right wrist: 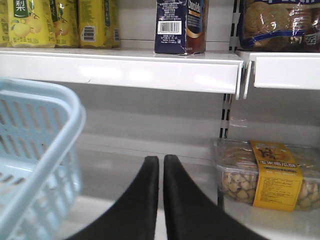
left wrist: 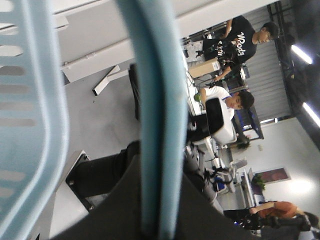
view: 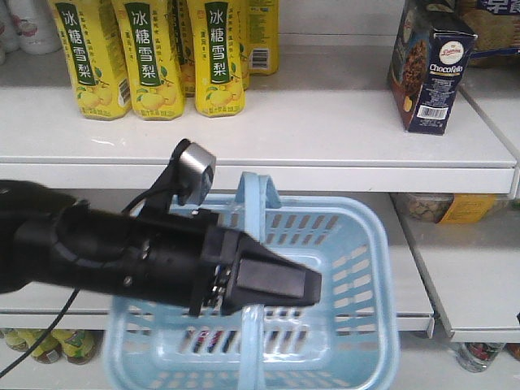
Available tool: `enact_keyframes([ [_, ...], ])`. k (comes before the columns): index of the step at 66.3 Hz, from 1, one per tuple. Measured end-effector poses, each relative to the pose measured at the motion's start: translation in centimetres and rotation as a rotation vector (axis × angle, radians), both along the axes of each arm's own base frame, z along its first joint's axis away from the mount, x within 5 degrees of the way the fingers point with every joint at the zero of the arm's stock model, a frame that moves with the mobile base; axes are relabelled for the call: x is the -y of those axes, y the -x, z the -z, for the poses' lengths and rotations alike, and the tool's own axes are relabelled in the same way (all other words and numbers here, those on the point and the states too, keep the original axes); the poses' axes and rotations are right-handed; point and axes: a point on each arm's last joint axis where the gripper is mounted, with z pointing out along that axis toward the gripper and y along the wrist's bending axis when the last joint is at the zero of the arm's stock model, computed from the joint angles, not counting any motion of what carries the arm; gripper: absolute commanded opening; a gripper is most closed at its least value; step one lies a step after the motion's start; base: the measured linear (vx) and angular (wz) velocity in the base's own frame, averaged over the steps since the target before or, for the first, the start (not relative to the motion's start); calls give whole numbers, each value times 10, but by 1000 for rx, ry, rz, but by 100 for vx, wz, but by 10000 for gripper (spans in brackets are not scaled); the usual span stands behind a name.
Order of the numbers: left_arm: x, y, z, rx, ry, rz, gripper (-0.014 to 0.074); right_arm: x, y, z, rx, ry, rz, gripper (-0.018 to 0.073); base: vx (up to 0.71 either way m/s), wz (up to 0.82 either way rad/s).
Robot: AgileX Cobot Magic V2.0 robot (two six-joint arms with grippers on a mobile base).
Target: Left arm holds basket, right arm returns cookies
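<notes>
Basket (view: pixel 341 325) handle in left tool (view: pixel 276 284)

Left arm (view: pixel 106 252): thick black cylindrical body, matte, small screws along housing. Round grey-silver camera (view: pixel 193 171) on black bracket on top; thin black cable trailing down. Left gripper (view: pixel 272 284): black, wedge-shaped. Right gripper (right wrist: pixel 161 200): two black tapered curved fingers.

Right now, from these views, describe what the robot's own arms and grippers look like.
The left arm is a thick black cylinder ending in a tapered, wedge-shaped black left gripper. A small round silver-grey camera sits on top, and a thin black cable hangs below it. The right gripper shows two smooth, curved matte-black fingers without markings.
</notes>
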Motion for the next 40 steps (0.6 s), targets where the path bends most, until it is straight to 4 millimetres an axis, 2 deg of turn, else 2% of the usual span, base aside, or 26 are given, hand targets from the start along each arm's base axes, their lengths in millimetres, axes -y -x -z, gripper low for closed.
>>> enact_keyframes([
  [9,-27,45,2,150,-21,-45,-3,0,0,0,0,0,0,-10,0,0],
  [18,-59,80,24,247,-114,-174,-3,0,0,0,0,0,0,-10,0,0],
  [24,-81,95,40,354,-209,-291,-3,0,0,0,0,0,0,-10,0,0],
  [34,-119,116,54,558,-317,-521,-3,0,0,0,0,0,0,-10,0,0],
  [40,-138,122,67,562,-341,-677,-3,0,0,0,0,0,0,-10,0,0],
])
